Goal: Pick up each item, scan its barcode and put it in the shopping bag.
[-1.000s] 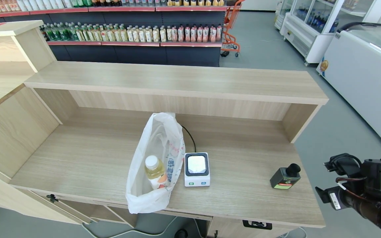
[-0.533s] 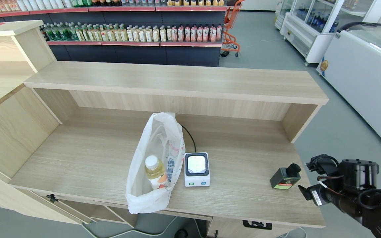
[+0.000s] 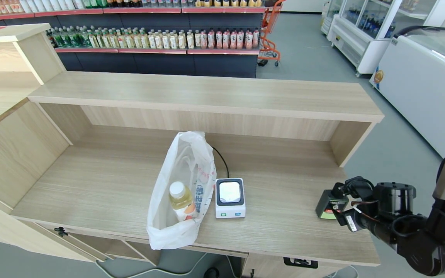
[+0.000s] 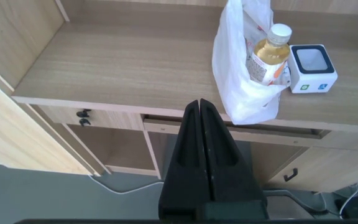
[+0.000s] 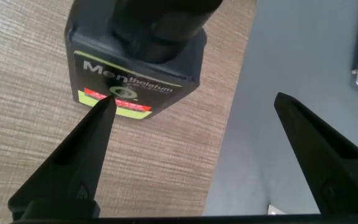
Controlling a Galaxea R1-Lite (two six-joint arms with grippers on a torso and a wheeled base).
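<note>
A small dark bottle point(image 3: 324, 204) with a black cap and a green-and-red label stands near the counter's right end. My right gripper point(image 3: 341, 201) is open right at it, and in the right wrist view point(image 5: 191, 107) one finger point(image 5: 79, 162) lies in front of the bottle's label point(image 5: 132, 93) while the other hangs past the counter edge. The white shopping bag point(image 3: 184, 170) stands open mid-counter with a yellow drink bottle point(image 3: 180, 199) inside. The white barcode scanner point(image 3: 230, 197) sits beside the bag. My left gripper point(image 4: 199, 112) is shut below the counter's front edge.
The wooden counter point(image 3: 276, 227) has a raised back shelf point(image 3: 207, 94) and side walls. The scanner's black cable point(image 3: 222, 160) runs behind the bag. Freezers point(image 3: 423, 85) stand on the floor to the right. Bare counter lies between the scanner and the dark bottle.
My right arm has moved left from beyond the counter's right edge up to the dark bottle. The bag, scanner and bottle have stayed put.
</note>
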